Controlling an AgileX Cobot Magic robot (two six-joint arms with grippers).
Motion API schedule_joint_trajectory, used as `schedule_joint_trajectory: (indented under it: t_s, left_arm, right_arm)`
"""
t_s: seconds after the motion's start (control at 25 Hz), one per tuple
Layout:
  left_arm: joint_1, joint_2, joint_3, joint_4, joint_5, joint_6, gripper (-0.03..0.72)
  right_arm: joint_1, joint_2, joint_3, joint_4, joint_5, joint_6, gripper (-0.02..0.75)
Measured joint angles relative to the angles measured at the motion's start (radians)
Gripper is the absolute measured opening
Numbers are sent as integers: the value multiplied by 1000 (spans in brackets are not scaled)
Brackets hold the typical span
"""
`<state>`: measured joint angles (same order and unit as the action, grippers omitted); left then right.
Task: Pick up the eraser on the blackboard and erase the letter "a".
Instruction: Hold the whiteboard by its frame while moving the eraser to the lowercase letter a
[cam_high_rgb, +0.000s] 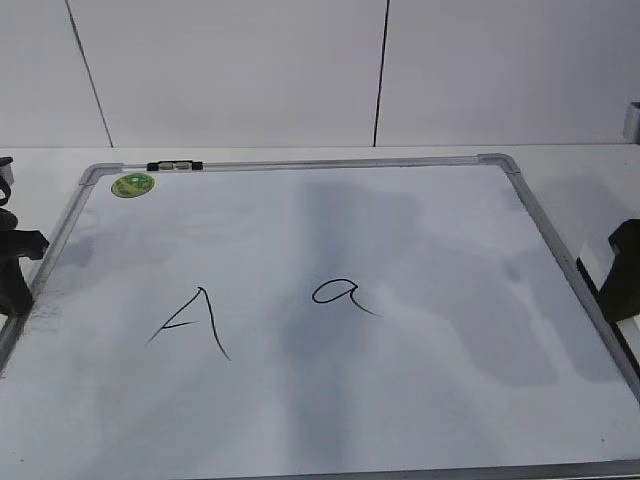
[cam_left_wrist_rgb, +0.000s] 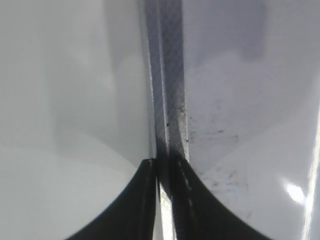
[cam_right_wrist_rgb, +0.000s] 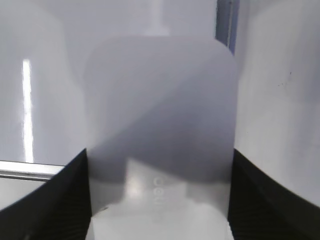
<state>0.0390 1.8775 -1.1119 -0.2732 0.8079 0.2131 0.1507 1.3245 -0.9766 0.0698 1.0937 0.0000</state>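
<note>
The eraser (cam_right_wrist_rgb: 160, 150) sits between the two dark fingers of the right gripper (cam_right_wrist_rgb: 159, 220) in the right wrist view, a white rounded block with faint grey lettering near its lower end; the fingers flank both of its long sides and seem to be clamped on it, though the contact itself is blurred. In the exterior view the eraser cannot be made out, only the dark bulk of the right arm at the right rim of the whiteboard (cam_high_rgb: 545, 215). The letter "a" (cam_high_rgb: 343, 294) lies near the middle of the board, untouched, with a larger capital A (cam_high_rgb: 192, 322) to its left, a green sticker (cam_high_rgb: 133, 184) in the far left corner and a small marker (cam_high_rgb: 174, 166) on the top frame. The left gripper (cam_left_wrist_rgb: 165, 200) rests over the board's left frame with its jaws closed on it. The pick-up looks done or nearly so; the wiping has not begun. The next move calls for carrying the eraser leftward over the "a", pressing its dark face flat and rubbing, while keeping clear of the capital A.
</note>
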Motion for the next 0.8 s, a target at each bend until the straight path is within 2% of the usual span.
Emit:
schedule_joint_trajectory:
  t_s: [0.32, 0.36, 0.4, 0.48, 0.8]
  left_arm:
    - [0, 0, -2, -2, 3, -6, 29]
    - [0, 0, -2, -2, 3, -6, 29]
    - [0, 0, -2, -2, 3, -8, 29]
    - [0, 0, -2, -2, 3, -8, 29]
    - [0, 0, -2, -2, 6, -9, 29]
  right_arm:
    - [0, 0, 0, 0, -3, -15, 533]
    - [0, 0, -3, 0, -3, -17, 559]
    - [0, 3, -10, 0, -3, -20, 535]
    - [5, 23, -37, 0, -3, -20, 533]
    - [148, 261, -230, -15, -3, -24, 533]
